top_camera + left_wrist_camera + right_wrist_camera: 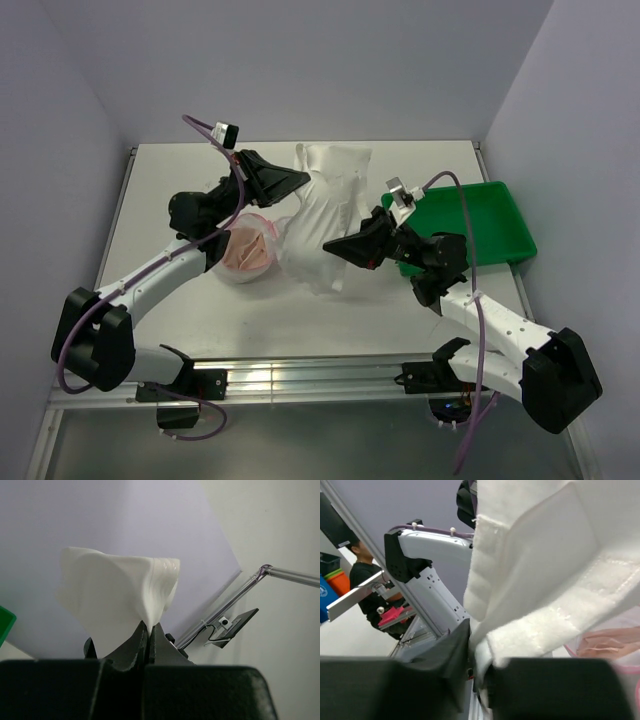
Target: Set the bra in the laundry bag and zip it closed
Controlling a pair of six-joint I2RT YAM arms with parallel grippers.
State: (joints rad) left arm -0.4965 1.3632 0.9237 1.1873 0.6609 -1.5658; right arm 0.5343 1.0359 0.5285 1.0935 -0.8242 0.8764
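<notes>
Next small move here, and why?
Probably lower the raised white padded fabric toward the pink-rimmed mesh laundry bag: left fingers and right fingers both pinch it aloft, and the pink-beige fabric bra seems to lie inside.

green tray (482, 222) on white table (170, 180); seemingly a person (364, 572) behind.

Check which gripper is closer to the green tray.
Right. The right gripper sits beside the green tray's left edge in the top view, jaws shut on white fabric. The left gripper is farther off, beyond that fabric, also clamped on it.
</notes>
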